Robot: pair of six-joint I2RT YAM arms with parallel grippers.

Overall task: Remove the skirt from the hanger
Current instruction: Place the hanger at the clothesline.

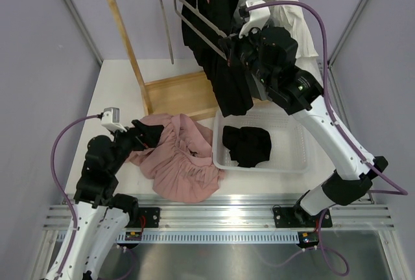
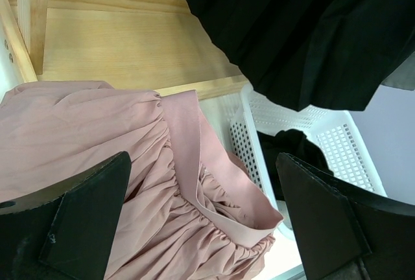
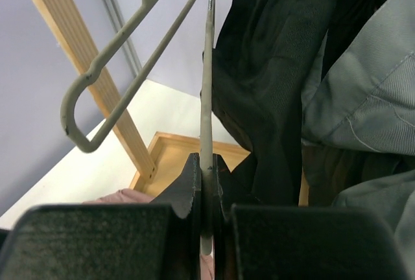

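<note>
Lilac-grey walls box in a white table (image 1: pixel 123 79), with a light wooden clothes rack (image 1: pixel 123 40) at the back. My right gripper (image 3: pixel 206 170) is pinched shut on the thin bar of a grey hanger (image 3: pixel 206 85) up by the rail, right against a black pleated garment (image 1: pixel 227 79) hanging there. My left gripper (image 2: pixel 204 189) is spread wide well above the crumpled pink gathered skirt (image 1: pixel 181 163). That lies on the table, off any hanger, its edge touching the white perforated plastic basket (image 1: pixel 299 153). The basket holds one bunched black garment (image 1: pixel 246 145), nothing else I can see. My worry: yank that hanger and it snags the black fabric or drags the neighbouring hangers. And if the left jaws close low, they'd pinch pink cloth and drag it.
</note>
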